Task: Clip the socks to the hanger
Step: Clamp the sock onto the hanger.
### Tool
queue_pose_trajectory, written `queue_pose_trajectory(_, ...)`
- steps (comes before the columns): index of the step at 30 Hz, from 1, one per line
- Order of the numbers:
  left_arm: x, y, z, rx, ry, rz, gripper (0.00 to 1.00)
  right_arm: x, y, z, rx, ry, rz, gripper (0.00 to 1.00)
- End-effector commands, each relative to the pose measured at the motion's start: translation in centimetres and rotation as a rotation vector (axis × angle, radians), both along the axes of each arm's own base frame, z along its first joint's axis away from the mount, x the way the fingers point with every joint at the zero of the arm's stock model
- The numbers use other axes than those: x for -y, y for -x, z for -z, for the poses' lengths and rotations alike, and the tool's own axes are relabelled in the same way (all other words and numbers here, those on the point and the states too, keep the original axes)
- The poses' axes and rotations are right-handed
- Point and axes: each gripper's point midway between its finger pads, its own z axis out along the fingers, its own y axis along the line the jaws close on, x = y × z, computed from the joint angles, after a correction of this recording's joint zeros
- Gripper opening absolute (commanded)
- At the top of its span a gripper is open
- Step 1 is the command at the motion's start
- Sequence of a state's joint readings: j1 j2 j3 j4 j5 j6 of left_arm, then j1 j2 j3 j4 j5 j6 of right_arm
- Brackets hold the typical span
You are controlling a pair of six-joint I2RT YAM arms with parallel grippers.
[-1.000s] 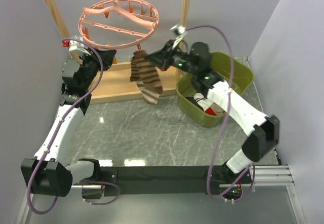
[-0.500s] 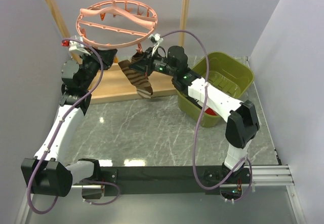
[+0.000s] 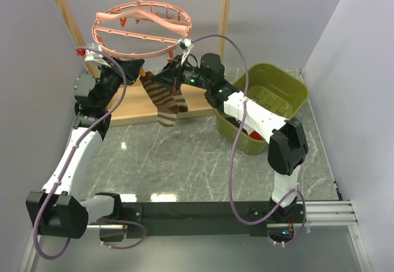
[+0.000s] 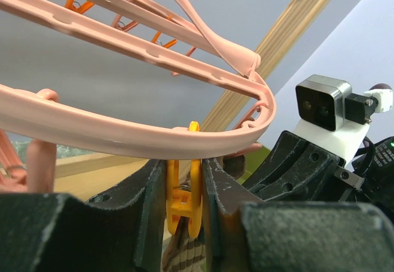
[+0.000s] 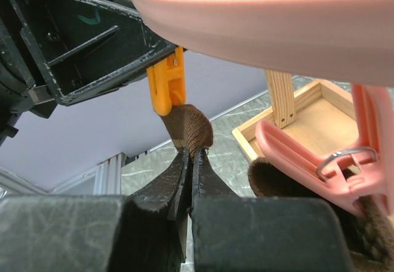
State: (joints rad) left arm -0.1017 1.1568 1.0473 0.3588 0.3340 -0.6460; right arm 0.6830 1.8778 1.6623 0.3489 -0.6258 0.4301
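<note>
— So, where is the brown tan-striped knit sock (image 5: 192,130)?
— Its cuff stands at twelve o'clock of the right gripper (image 5: 189,156), whose jaws are pinched tight on it.
— And the left gripper (image 4: 183,191)?
— Partly closed, squeezing the small orange plastic clip (image 4: 183,207) at eleven o'clock above that cuff, under the salmon-pink round plastic ring hanger (image 4: 123,133).

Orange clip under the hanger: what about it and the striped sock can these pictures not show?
- Whether the orange clip bites the striped sock: left wrist view, dark gap inside the left pincer; right wrist view, only edges meet.
- Rest of sock: cut by the left wrist view's lower edge.
- Top view: clip too small.
</note>
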Motion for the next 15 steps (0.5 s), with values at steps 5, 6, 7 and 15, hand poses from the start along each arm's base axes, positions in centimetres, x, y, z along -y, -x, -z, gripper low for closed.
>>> queue_pose_trajectory(5, 0.3, 0.5, -1.5, 0.076, -0.001, 0.021, 0.22, 0.0, 1.1, -4.5, 0.089, -0.09, -0.035, 0.0)
queue_pose_trajectory(6, 0.3, 0.6, -1.6, 0.076, -0.001, 0.021, 0.22, 0.0, 1.1, -4.6, 0.085, -0.094, -0.037, 0.0)
queue_pose_trajectory(7, 0.4, 0.7, -1.5, 0.075, -0.004, 0.025, 0.22, 0.0, 1.1, -4.7, 0.083, -0.097, -0.04, 0.0)
queue_pose_trajectory(15, 0.1, 0.9, -1.4, 0.08, -0.008, 0.01, 0.22, -0.3, 1.6, -5.4, 0.069, -0.118, -0.062, 0.0)
